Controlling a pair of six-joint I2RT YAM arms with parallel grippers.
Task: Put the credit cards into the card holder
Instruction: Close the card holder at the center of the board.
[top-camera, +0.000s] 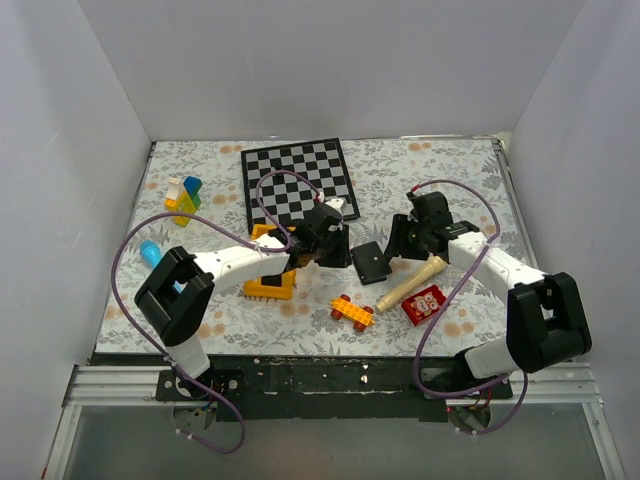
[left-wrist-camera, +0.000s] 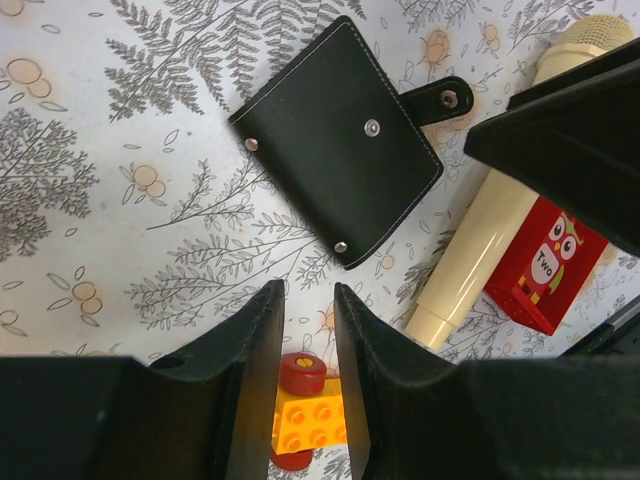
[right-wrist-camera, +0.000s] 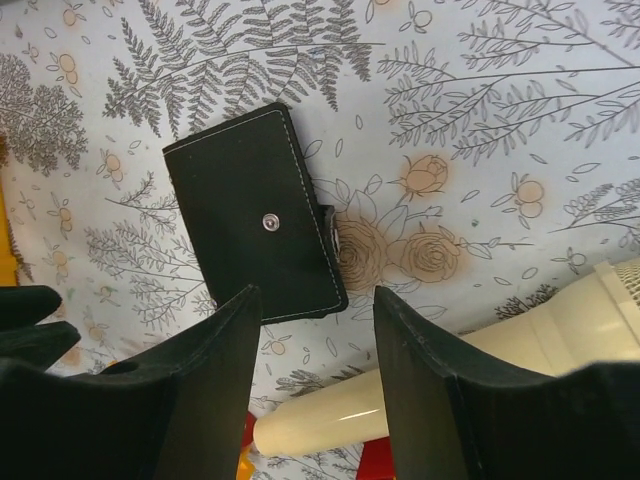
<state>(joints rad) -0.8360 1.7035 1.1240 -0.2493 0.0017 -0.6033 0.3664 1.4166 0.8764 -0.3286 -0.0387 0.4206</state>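
The card holder (top-camera: 370, 263) lies closed and flat on the floral cloth between my two grippers, a black wallet with its snap tab (left-wrist-camera: 441, 100) sticking out unfastened. It fills the upper middle of the left wrist view (left-wrist-camera: 340, 140) and sits just beyond my fingertips in the right wrist view (right-wrist-camera: 250, 210). My left gripper (left-wrist-camera: 308, 300) hovers just left of it, jaws a narrow gap apart with nothing between them. On its right, my right gripper (right-wrist-camera: 318, 300) is about half open and empty. The credit cards are out of view.
A cream toy microphone (top-camera: 412, 283) and a red card box (top-camera: 424, 303) lie right of the wallet. An orange brick car (top-camera: 352, 311) sits in front of it. A yellow toy (top-camera: 270, 285), a chessboard (top-camera: 296, 180) and coloured blocks (top-camera: 184, 194) lie to the left and behind.
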